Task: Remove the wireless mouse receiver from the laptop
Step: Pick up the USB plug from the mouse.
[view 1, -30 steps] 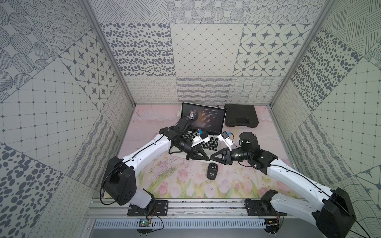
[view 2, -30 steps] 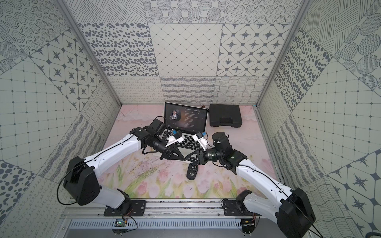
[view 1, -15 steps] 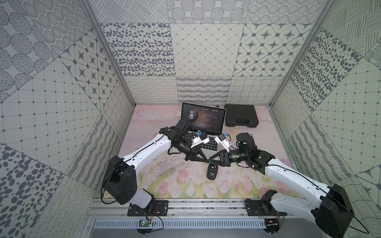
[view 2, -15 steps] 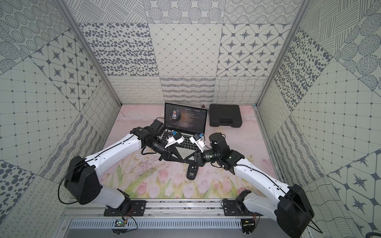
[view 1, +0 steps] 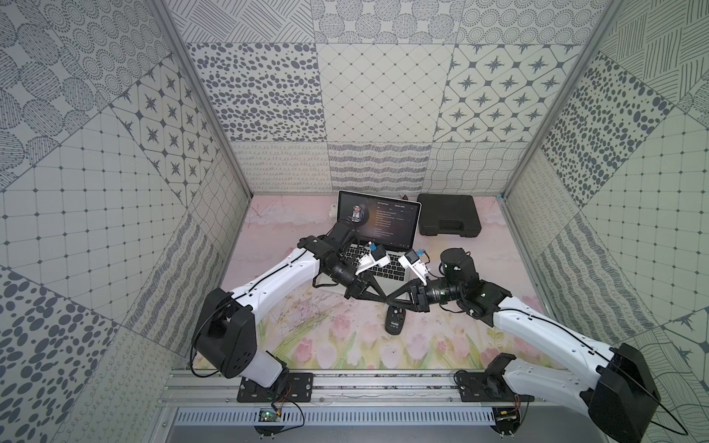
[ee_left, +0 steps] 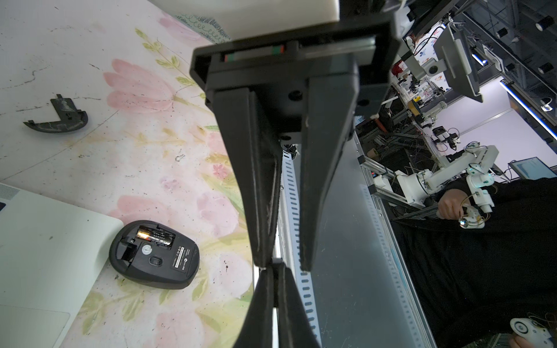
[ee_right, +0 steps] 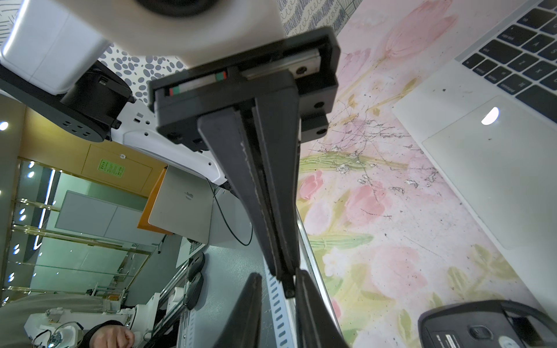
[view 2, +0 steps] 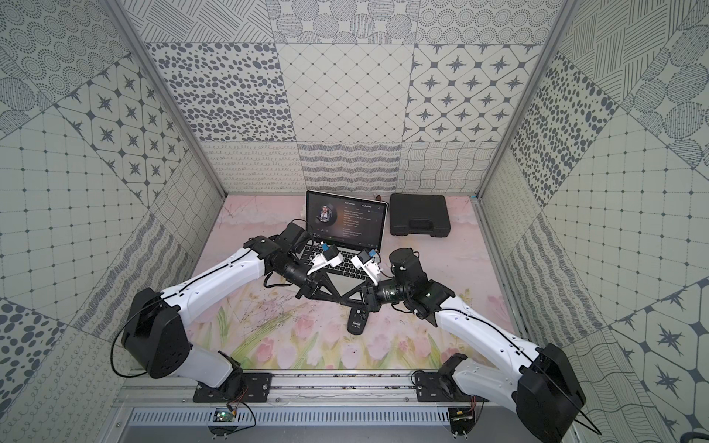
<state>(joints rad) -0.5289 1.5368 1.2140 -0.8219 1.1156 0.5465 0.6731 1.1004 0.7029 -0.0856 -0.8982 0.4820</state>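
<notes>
Right now the table [view 1: 326,347], covered in a pale flower print, carries everything. Largest on it is the laptop [view 1: 381,230], open toward the back, its dark screen showing a round portrait and lines of text. Near it, on my right, a black case [view 1: 449,214] lies flat and closed.

My arms come in from either side, and the claws meet tip to tip just in front of the laptop, above the table. My left claw [ee_left: 286,266] is clenched, though a narrow slot shows between its fingers. My right claw [ee_right: 281,274] points straight at it. Its fingers are partly open with a small gap between, and whether it grips anything I cannot tell.

Close by the meeting point, down on the table, lies the mouse [ee_left: 153,254]. It is black and belly up, just beside the laptop's front corner, with its battery bay uncovered and a battery showing. A curved black plastic piece [ee_left: 57,120] lies on the table well apart from the mouse.

Smallest is the receiver [ee_right: 288,284]. In my right wrist view it is a tiny dark stub right where the claw tips meet, inside the slot of my left claw and against one of its fingers. It looks clear of the laptop and pinched at the tip of my left claw, but it is too small and too hidden to be sure.
</notes>
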